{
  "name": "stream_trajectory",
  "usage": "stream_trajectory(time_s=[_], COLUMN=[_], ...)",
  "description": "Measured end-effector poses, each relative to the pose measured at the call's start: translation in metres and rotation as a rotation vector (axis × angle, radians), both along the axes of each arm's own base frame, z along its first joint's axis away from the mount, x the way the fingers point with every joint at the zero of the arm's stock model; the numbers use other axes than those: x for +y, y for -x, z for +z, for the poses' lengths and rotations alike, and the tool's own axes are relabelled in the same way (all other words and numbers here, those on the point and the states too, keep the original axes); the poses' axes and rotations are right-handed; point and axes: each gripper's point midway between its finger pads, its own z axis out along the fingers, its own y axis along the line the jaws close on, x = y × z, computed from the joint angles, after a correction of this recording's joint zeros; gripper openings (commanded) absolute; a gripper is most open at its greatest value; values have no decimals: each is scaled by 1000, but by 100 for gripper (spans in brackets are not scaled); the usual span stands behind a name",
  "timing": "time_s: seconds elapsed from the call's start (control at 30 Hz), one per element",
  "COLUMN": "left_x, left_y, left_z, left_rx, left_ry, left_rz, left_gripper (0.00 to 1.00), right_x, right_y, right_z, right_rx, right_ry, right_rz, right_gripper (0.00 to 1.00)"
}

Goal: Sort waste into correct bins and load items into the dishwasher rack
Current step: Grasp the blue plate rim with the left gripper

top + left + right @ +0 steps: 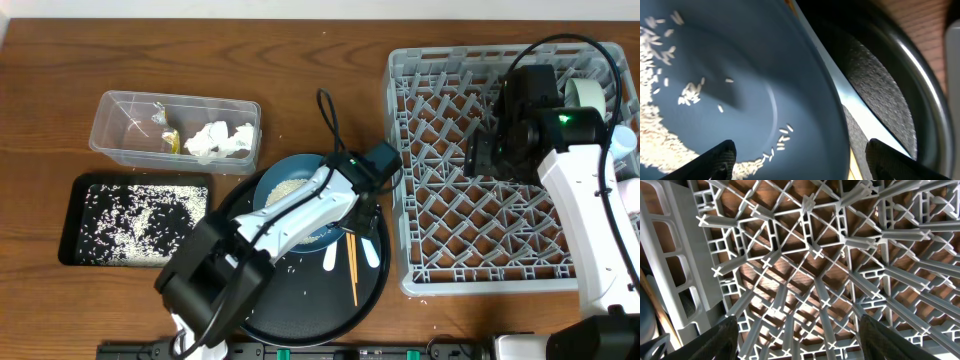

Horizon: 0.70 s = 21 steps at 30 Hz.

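Left arm stretched diagonally over round black tray (300,318). Left pincer (805,161) wide open, astride rim of dark-blue dish (750,60) with rice grains (690,92), gripping nothing. Right arm bent over dishwasher rack (480,283). Right pincer (797,340) agape, empty, pointing down at lattice floor.

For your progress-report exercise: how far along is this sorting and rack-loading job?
Done: napkins lie in the clear tub, rice covers the flat black tray, pale crockery stands in the rack. In hand: the left gripper, open, straddles the dark-blue dish's rim, rice inside. Left: that rice, the dish, chopsticks and white spoons on the round tray. The right gripper hangs open over the rack.
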Motion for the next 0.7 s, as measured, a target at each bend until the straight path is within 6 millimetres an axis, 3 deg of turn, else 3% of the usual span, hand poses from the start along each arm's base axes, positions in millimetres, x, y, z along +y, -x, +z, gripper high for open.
stream_trajectory(time_s=[0.13,0.23,0.7], left_x=[2,3,2], left_y=[2,3,9], left_z=[-11,-17,-17], left_rx=[22,35,56], left_ry=[-22,-34,-33], left_rz=[1,-1,-9], left_gripper=[74,61,15], right_x=[0,0,0], right_y=[1,1,2], right_z=[0,0,-1], right_rx=[3,3,10], right_ry=[-1,-2,-2], right_rz=[0,1,1], right_gripper=[73,72,72])
